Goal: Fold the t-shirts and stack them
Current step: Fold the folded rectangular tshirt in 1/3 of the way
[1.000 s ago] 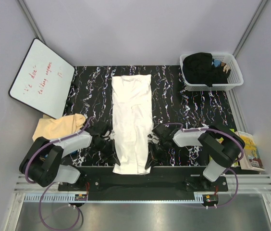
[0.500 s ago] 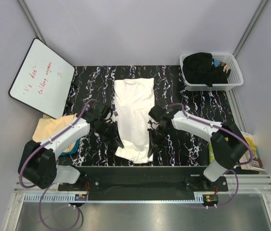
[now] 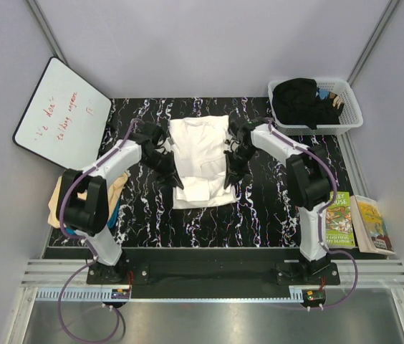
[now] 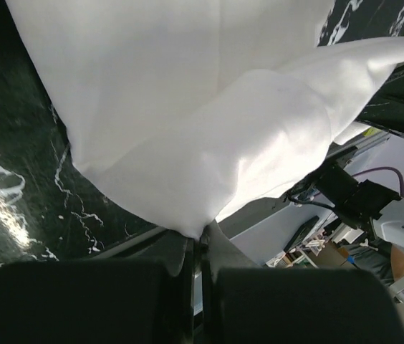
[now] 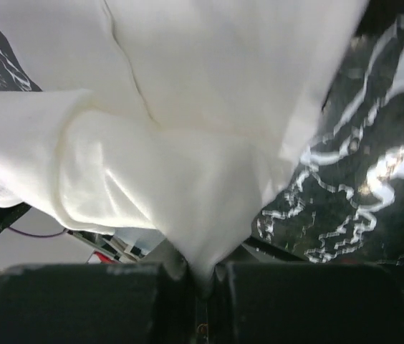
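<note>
White cloth, pinched at two corners. My left gripper [image 4: 198, 247] is clenched on the near-left corner of the large white soft cloth t-shirt [image 3: 200, 154]. My right gripper [image 5: 202, 276] is clamped the same way on the near-right corner. In both wrist views the fabric bunches into tightly closed jaws and hangs as a raised fold over the rest of the garment.

Seen from above, the grippers stand on either side of the shirt, which lies mid-table on the black, white-veined marble-pattern table [image 3: 273, 208]. Its lifted hem is held over the flat part.

I judge this to be a near-to-far fold in hand. Gripping both corners level should let the hem land square, so the edges meet. The face turned up is plain; no print shows.

A pale peach crumpled cloth shirt [image 3: 59, 201] lies at the near left edge, well apart, probably awaiting its turn. A white slatted plastic basket [image 3: 352, 123] at the far right holds dark garments [image 3: 299, 100], out of the fold's way.
</note>
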`<state>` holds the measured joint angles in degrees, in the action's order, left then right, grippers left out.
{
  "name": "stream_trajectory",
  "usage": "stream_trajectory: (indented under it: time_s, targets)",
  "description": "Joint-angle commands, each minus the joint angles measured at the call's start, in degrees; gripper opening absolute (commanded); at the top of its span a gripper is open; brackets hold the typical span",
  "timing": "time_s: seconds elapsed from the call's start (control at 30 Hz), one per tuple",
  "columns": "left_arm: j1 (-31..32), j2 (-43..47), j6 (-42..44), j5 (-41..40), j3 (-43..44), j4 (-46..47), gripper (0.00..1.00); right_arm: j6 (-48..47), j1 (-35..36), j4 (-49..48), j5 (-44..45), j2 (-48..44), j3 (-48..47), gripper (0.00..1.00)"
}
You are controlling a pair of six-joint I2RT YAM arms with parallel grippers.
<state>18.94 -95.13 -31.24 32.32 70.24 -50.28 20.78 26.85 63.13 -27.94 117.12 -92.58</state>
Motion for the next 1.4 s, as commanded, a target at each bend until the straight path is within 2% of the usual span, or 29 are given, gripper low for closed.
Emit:
stream_trajectory:
  time_s: [0.0,0.07,0.1,0.13,0.17,0.23,0.3,0.37,0.57,0.7,0.73,0.8,0.87,0.9,0.97,1.0,1.03,1.1,1.13,1.17,1.2,1.23,1.27,1.3,1.37]
  targets:
    - [-1.8,-6.9,3.9,2.6,6.3,-2.5,0.0,-5.0,-0.4,2.7,-1.8,8.3,-10.6,0.04]
    - [-2.4,-10.1,4.2,2.4,7.4,-3.0,0.07,-5.1,-1.1,3.1,-2.9,11.4,-16.0,0.05]
    - [-2.7,-11.2,4.3,2.7,8.3,-3.2,0.17,-4.9,-1.4,3.3,-4.4,14.6,-17.9,0.05]
    - [-3.1,-12.1,4.7,3.0,8.6,-3.3,0.45,-4.8,-1.7,3.7,-5.6,16.2,-21.6,0.06]
    - [-3.3,-13.3,5.0,3.5,9.0,-3.2,0.59,-4.7,-2.7,4.7,-6.8,17.6,-23.3,0.06]
    - [-3.6,-14.0,6.1,4.8,10.2,-3.2,0.84,-4.3,-3.6,6.1,-9.7,21.1,-28.4,0.07]
    - [-3.8,-14.1,6.5,4.9,11.8,-3.2,0.94,-4.2,-5.0,6.9,-12.4,22.9,-30.8,0.07]
    - [-4.0,-14.8,7.2,5.9,13.4,-3.1,0.98,-3.9,-6.3,6.7,-15.5,23.8,-33.3,0.08]
    - [-4.4,-18.4,7.4,6.9,17.5,-2.5,0.98,2.0,-11.6,1.0,-31.8,26.9,-35.4,0.09]
    - [-4.7,-21.1,7.3,7.3,20.1,-2.5,0.98,5.9,-12.9,-4.0,-35.9,27.4,-35.9,0.15]
    - [-4.7,-21.8,7.2,7.4,20.5,-2.4,0.98,6.7,-13.1,-4.8,-36.6,27.7,-36.4,0.26]
    - [-4.7,-22.4,7.3,7.8,21.3,-2.4,0.99,8.1,-13.0,-8.1,-38.5,28.5,-37.3,0.39]
    - [-4.7,-22.9,7.4,8.5,21.7,-2.3,0.99,11.9,-13.1,-15.5,-39.2,28.1,-36.7,0.57]
    - [-4.7,-23.2,7.6,8.9,21.8,-2.2,0.99,16.4,-13.0,-19.2,-39.9,27.8,-35.5,0.6]
    - [-4.7,-23.3,7.8,9.3,22.2,-2.0,0.99,22.6,-13.1,-32.8,-41.5,27.4,-33.7,0.69]
    - [-4.7,-23.3,8.0,9.3,22.5,-2.0,0.99,30.0,-13.1,-37.8,-42.0,27.4,-31.7,0.69]
    - [-4.7,-23.2,8.2,9.2,22.8,-1.8,0.99,33.5,-13.1,-47.8,-42.4,27.4,-30.8,0.7]
    - [-4.6,-22.8,8.8,9.3,23.3,-1.6,0.99,44.0,-13.2,-57.8,-42.3,26.9,-27.2,0.72]
    - [-4.5,-22.6,9.0,9.3,23.7,-1.1,0.99,48.5,-13.1,-70.7,-42.3,26.8,-25.4,0.73]
    - [-4.5,-22.5,9.4,9.0,24.0,-1.1,0.99,54.2,-13.1,-78.1,-42.0,26.4,-23.1,0.73]
    - [-4.5,-22.3,10.0,8.8,24.2,-1.0,0.99,63.8,-13.3,-84.9,-41.8,26.5,-19.4,0.77]
    - [-4.4,-22.1,10.2,8.6,24.5,-1.0,0.99,67.3,-13.4,-94.5,-41.7,26.6,-18.1,0.84]
    - [-4.3,-22.0,10.6,7.8,24.7,-1.0,0.99,68.9,-13.5,-95.6,-41.9,26.6,-17.4,0.99]
    - [-4.2,-22.0,11.1,7.3,24.8,-0.8,0.99,67.0,-13.4,-94.4,-42.1,26.2,-16.7,1.0]
    - [-3.6,-22.1,11.8,6.7,24.9,-0.6,0.99,60.0,-13.5,-83.9,-41.3,23.5,-16.4,1.0]
